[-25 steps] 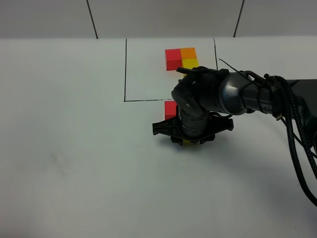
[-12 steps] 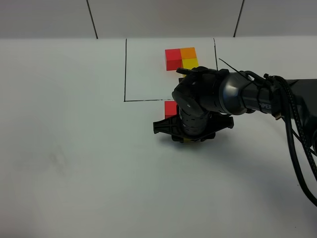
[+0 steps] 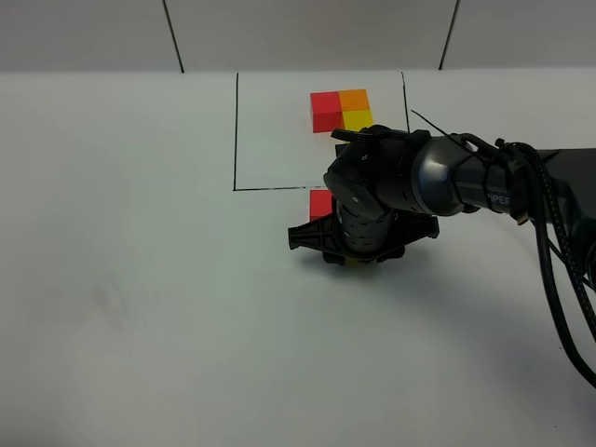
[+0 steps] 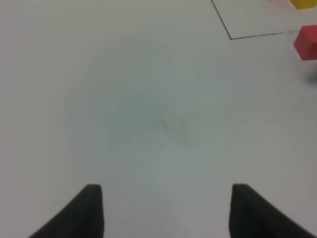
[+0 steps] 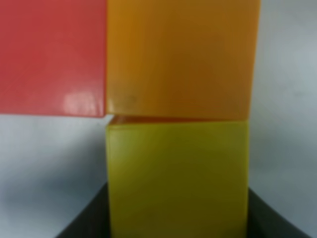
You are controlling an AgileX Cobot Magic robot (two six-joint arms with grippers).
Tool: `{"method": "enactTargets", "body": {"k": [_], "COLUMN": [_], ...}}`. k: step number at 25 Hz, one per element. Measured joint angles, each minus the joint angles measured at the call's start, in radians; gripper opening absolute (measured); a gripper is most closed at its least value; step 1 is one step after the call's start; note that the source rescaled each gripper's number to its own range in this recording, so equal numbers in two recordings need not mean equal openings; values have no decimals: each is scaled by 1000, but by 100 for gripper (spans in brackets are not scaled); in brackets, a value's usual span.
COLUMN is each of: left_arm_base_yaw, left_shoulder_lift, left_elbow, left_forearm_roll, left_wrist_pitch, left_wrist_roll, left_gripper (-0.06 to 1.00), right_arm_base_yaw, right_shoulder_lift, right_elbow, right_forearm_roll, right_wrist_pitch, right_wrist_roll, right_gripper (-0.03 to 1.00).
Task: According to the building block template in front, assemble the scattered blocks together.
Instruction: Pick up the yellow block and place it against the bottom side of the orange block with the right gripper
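The building block template (image 3: 341, 110) sits at the back inside thin black lines: red joined to orange, with yellow in front of the orange. My right gripper (image 3: 357, 253) points down just in front of the frame. It is shut on the yellow cube (image 5: 177, 178), whose edge peeks out beneath it (image 3: 359, 266). In the right wrist view the yellow cube presses against the orange cube (image 5: 181, 59), and the red cube (image 5: 52, 54) touches the orange cube's side. The red cube also shows beside the gripper (image 3: 320, 203). My left gripper (image 4: 168, 213) is open and empty over bare table.
The black frame line (image 3: 236, 130) runs down the left of the template area, and its corner shows in the left wrist view (image 4: 231, 38). The right arm and its cables (image 3: 549, 233) stretch in from the right edge. The table (image 3: 140, 279) is white.
My right gripper has shifted slightly toward the back with the yellow cube. Less of the yellow shows beneath it. The left arm has not moved.
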Motion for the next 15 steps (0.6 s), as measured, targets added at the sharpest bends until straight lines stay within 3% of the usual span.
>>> {"method": "enactTargets", "body": {"k": [15], "left_arm_base_yaw": [0], "left_shoulder_lift": [0], "left_elbow": [0], "left_forearm_roll": [0], "left_wrist_pitch": [0], "left_wrist_roll": [0], "left_gripper": [23], "right_arm_base_yaw": [-1], "right_shoulder_lift": [0], "right_elbow": [0], "right_forearm_roll": [-2], "right_wrist_pitch": [-9], "right_wrist_roll": [8], "right_gripper": [25]}}
